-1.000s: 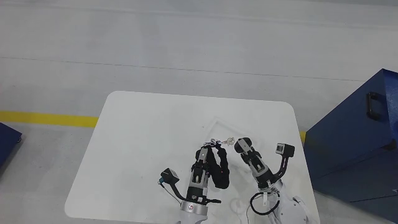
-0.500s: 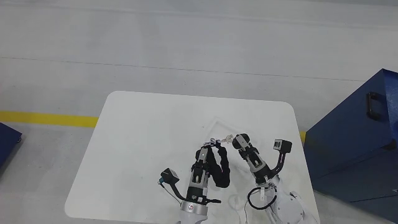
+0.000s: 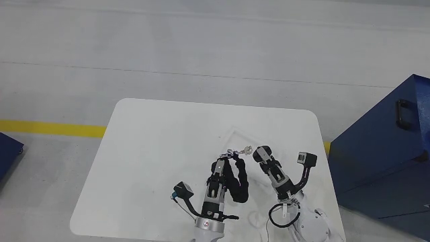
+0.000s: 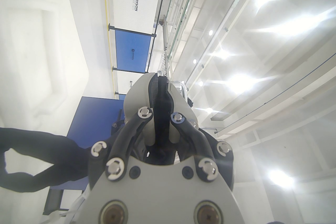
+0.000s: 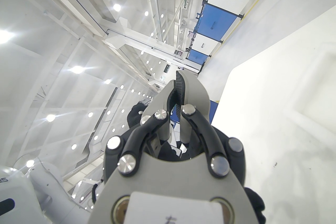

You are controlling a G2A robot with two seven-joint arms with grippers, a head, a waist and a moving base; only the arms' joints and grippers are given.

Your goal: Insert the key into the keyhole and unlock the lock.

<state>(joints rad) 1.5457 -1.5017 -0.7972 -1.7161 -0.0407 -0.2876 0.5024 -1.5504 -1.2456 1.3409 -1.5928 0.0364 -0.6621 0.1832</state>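
Note:
My right gripper (image 3: pixel 254 152) is empty, above the near part of the white table (image 3: pixel 154 148). A thin metal bit with a ring (image 3: pixel 232 153) sits at the tip of my left gripper (image 3: pixel 226 159). Whether it is the key or the lock I cannot tell. The two tips are close together, pointing toward each other. In the wrist views the left gripper (image 4: pixel 158 78) and the right gripper (image 5: pixel 179 77) both have their pads pressed together, and what lies between the left pads is hidden.
A shallow white tray outline (image 3: pixel 235 133) lies on the table just beyond the grippers. A blue cabinet (image 3: pixel 390 148) stands off the table's right side. The far and left parts of the table are bare.
The right arm has shifted slightly right, bringing its tip a little farther from the left gripper. The left arm has stayed put.

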